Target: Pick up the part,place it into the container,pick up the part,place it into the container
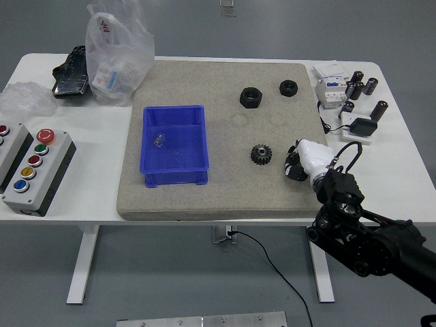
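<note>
The right hand [300,162], white-shelled with dark fingers [293,167], sits low over the right part of the beige felt mat [204,204], its black arm entering from the lower right corner. The fingers look loosely curled with nothing between them; whether they are fully relaxed is hard to judge at this size, but no part is gripped. Just to the hand's left, close to the fingertips yet apart from them, lies a small black toothed gear [261,154], flat on the mat. Farther ahead of the hand rest 2 black hex nuts, the larger nut [251,97] ahead and to the left, the smaller nut [289,87] almost straight ahead. Well to the left of the hand, beyond the gear, stands the blue bin [174,144], open-topped and seemingly empty apart from a faint glint on its floor. The left hand is not seen. The step in hand appears to be the approach to the first part, most likely the gear, with both placements yet to be done. A good grasp would bring the fingers down around the gear's rim from above, thumb opposing the fingers, since its low profile offers little side surface; a sideways nudge could slide it across the felt. Once lifted, the part should clear the bin's near wall before release.
</note>
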You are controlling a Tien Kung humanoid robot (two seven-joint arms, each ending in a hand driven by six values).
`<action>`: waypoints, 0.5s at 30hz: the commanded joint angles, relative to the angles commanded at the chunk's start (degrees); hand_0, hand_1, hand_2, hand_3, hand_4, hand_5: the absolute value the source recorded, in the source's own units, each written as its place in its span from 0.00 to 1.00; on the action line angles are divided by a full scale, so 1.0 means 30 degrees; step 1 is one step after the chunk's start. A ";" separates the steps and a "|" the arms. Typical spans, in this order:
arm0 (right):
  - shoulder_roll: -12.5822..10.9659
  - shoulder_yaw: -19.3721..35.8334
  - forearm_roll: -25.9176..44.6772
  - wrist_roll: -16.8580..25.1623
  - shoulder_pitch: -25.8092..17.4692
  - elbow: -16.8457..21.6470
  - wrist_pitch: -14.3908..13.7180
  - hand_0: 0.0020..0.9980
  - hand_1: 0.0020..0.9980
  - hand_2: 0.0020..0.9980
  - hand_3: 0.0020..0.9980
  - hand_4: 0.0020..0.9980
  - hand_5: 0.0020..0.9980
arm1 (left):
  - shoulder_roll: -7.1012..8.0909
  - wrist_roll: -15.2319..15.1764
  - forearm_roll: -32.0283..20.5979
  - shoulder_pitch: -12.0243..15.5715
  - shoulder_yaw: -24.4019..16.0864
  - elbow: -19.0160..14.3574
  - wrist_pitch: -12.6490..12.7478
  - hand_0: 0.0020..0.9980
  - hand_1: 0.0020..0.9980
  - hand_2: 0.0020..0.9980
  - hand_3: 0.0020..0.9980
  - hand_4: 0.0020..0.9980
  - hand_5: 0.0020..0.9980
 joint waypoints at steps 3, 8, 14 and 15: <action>-0.0009 -0.0001 -0.0139 0.0000 0.0002 0.0022 -0.0056 0.40 0.62 0.49 0.69 0.29 0.02 | -0.0001 -0.0004 0.0001 0.0003 -0.0002 0.0000 0.0001 0.75 0.65 0.61 0.72 0.72 0.49; -0.0031 0.0047 -0.0543 0.0000 0.0047 0.0145 -0.0328 0.40 0.62 0.49 0.69 0.29 0.02 | 0.0003 -0.0008 -0.0001 0.0002 -0.0005 0.0000 0.0002 0.75 0.65 0.61 0.72 0.72 0.49; -0.0018 0.0135 -0.0922 0.0000 0.0200 0.0359 -0.0865 0.41 0.62 0.49 0.70 0.26 0.00 | 0.0010 -0.0009 0.0004 0.0003 -0.0011 0.0000 0.0007 0.75 0.65 0.61 0.72 0.72 0.50; -0.0013 0.0118 -0.0934 0.0000 0.0249 0.0388 -0.0935 0.41 0.62 0.49 0.70 0.26 0.00 | 0.0008 -0.0006 0.0000 0.0005 -0.0008 0.0000 0.0008 0.75 0.65 0.61 0.72 0.72 0.50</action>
